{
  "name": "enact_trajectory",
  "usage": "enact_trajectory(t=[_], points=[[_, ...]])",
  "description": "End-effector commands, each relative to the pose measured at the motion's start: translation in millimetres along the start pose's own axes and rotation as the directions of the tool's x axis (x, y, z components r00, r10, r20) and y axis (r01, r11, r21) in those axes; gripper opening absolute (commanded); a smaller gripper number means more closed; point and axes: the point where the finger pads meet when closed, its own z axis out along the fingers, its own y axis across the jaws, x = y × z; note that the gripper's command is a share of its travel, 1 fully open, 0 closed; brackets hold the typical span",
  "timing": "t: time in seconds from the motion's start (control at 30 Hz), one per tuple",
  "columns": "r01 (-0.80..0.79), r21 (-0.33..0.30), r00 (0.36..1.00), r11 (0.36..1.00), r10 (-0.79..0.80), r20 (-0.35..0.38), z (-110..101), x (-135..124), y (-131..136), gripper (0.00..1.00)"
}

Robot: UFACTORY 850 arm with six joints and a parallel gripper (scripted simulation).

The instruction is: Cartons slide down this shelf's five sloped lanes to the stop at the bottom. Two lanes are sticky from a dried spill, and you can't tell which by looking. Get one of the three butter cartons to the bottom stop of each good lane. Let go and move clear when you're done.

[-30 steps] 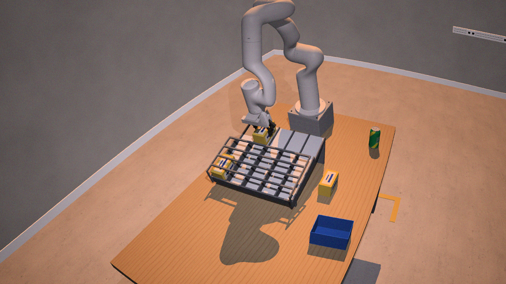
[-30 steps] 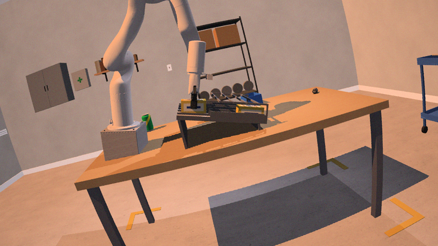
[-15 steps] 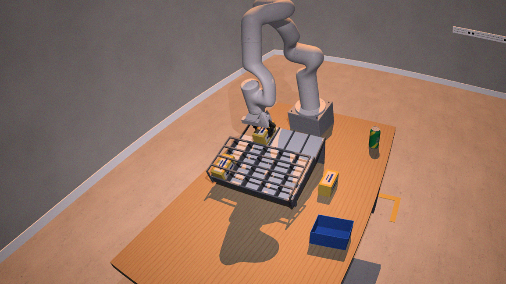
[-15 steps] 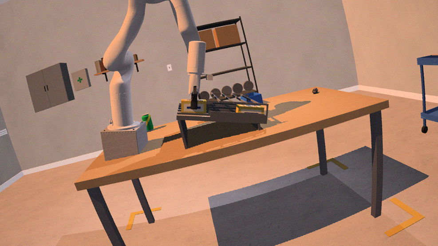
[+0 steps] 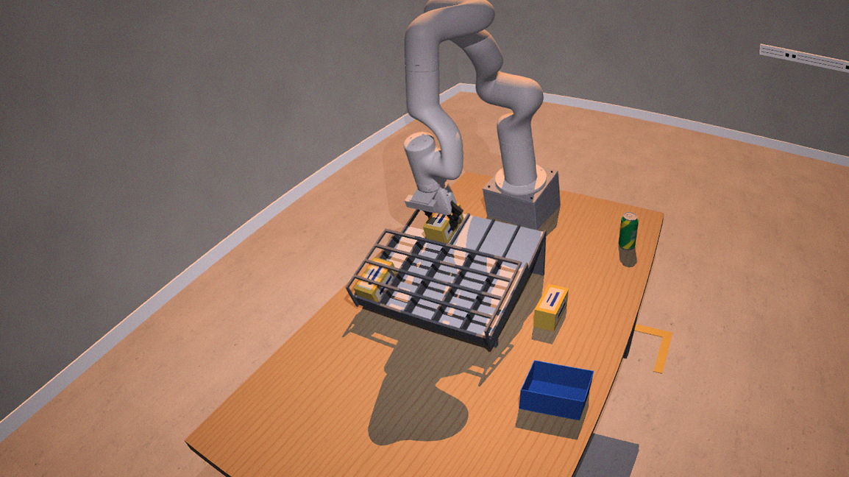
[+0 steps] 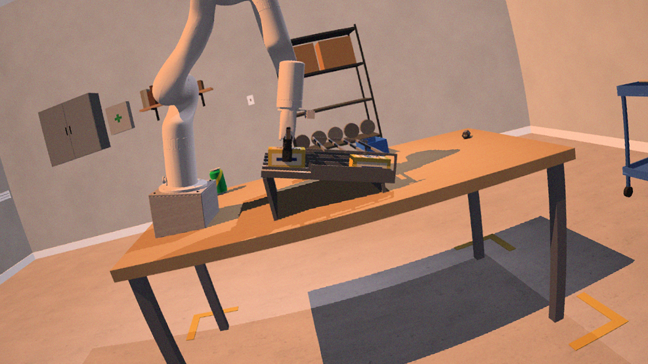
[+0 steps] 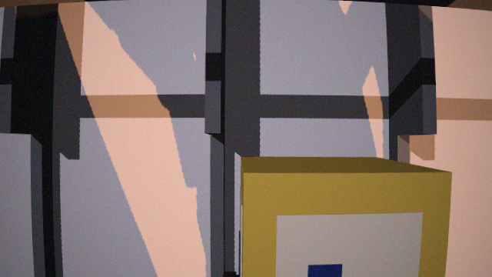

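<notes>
One carton (image 5: 439, 229) (image 6: 279, 158) (image 7: 342, 192) inside the claw (image 5: 445, 219) (image 6: 288, 157).

- Shelf (image 5: 426, 324) (image 6: 337, 175) (image 7: 242, 77), one: dark frame, five pale lanes, sloped; nearer the counter's (image 5: 279, 404) (image 6: 489, 151) left long edge, top view.
- Butter carton (image 5: 375, 279) (image 6: 371, 160), yellow, blue-and-white label: at the bottom stop, leftmost lane, beside that edge.
- Second carton (image 5: 438, 230) (image 6: 278, 157) (image 7: 346, 192), matching: gripped, at the second lane's upper end.
- Third carton (image 5: 550, 308), matching: lying flat, near the right long edge.
</notes>
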Motion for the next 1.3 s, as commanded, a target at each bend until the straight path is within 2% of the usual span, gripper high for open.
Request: enact_trajectory(t=[0.0, 0.4, 0.43, 1.27], points=[[-0.001, 0.001, 1.0, 1.0, 0.001, 0.002, -0.1, -0.8, -0.5, 0.0], [-0.001, 0.001, 1.0, 1.0, 0.001, 0.002, -0.1, -0.8, -0.5, 0.0], [-0.001, 0.001, 1.0, 1.0, 0.001, 0.001, -0.2, -0.4, -0.5, 0.75], [-0.001, 0.001, 1.0, 1.0, 0.001, 0.002, 0.0, -1.0, -0.6, 0.77]])
